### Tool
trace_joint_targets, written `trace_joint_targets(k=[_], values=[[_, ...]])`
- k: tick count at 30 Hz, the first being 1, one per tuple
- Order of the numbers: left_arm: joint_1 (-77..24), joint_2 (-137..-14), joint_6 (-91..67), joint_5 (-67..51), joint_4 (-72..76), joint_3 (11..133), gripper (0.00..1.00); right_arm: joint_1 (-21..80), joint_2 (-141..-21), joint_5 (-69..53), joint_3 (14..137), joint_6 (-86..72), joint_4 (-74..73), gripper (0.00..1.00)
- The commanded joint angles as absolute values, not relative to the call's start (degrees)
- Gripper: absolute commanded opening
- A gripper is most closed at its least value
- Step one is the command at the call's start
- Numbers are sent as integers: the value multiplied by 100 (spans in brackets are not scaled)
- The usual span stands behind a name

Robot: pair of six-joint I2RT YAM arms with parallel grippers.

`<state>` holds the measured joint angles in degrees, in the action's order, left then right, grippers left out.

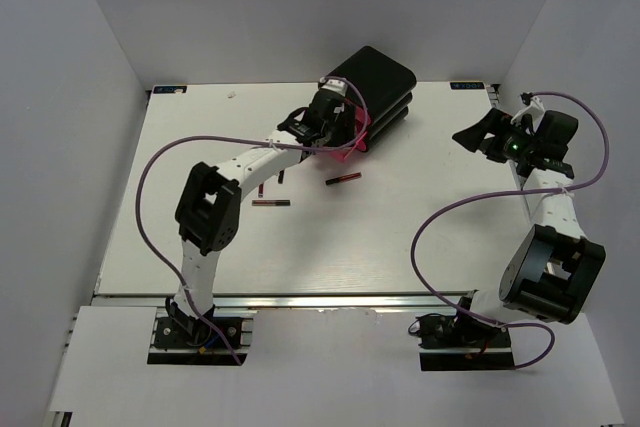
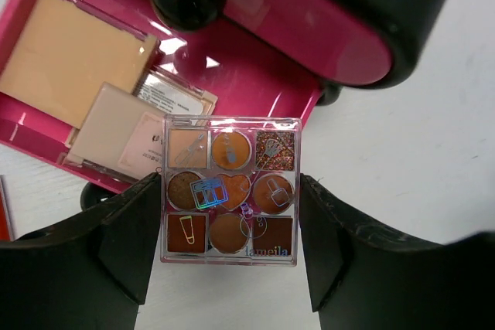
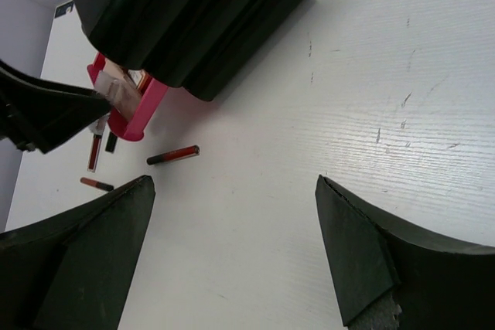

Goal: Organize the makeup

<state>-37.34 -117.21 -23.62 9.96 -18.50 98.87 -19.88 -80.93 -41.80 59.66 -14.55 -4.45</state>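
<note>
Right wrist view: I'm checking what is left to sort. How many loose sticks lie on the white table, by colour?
Thin red-and-dark pencil-like sticks: 3
Short black stick: 1
Total: 4

Right end effector [image 3: 233, 187] gaping; black box [image 3: 193, 13], pink drawer [image 3: 145, 110] pulled out, red-black stick [image 3: 173, 155] just beside.

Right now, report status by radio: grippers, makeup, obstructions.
Left gripper shut on palette, at drawer. Right gripper open, empty. Sticks loose on table. Nothing blocking.
</note>
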Motion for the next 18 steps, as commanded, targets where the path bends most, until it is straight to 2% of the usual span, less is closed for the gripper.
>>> trace_joint_targets(k=[1, 2, 3, 5, 6, 7, 18], values=[[-3771, -11759, -1803, 1063, -2003, 10405, 18, -1942, -7893, -4351, 5898, -1239, -527, 89], [-3779, -11803, -1784, 1124, -2013, 10432, 23, -1942, -7884, -4351, 5889, -1231, -553, 89], [-3771, -11856, -1749, 1168, -2056, 10450, 41, -1942, -7875, -4359, 5880, -1204, -562, 89], [-3779, -11918, -1696, 1344, -2083, 10442, 51, -1942, -7875, -4377, 5871, -1195, -563, 89], [-3771, -11935, -1696, 1388, -2074, 10433, 61, -1942, -7875, -4386, 5871, -1204, -563, 89], [-3771, -11936, -1688, 1423, -2031, 10424, 66, -1934, -7884, -4403, 5862, -1204, -563, 89], [-3771, -12129, -1547, 1653, -1978, 10775, 87, -1802, -7901, -4403, 5871, -1195, -563, 89]])
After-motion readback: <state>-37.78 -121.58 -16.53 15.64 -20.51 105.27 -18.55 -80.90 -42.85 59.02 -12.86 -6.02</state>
